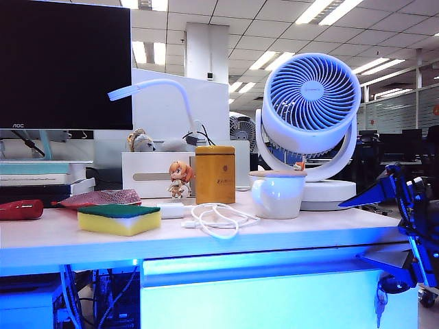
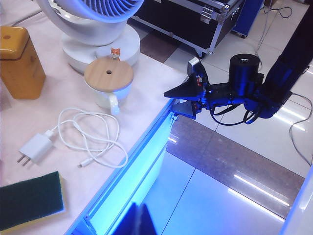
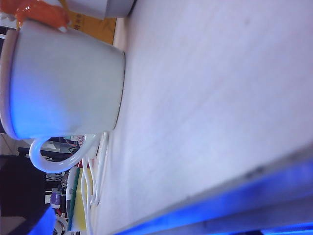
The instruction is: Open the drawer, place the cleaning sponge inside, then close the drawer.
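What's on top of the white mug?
A round wooden lid with a small hole covers the white mug. A tiny orange fox figure sits behind it on the fan's base. Whatever is inside the mug is hidden.

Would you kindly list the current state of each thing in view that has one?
drawer: shut.
cleaning sponge: lying on the desk, untouched.
mug: upright, wooden lid on.
fan: blades look still.
monitor: screen dark.
right claw: open, at the desk's corner edge.
left claw: out of view, shut.
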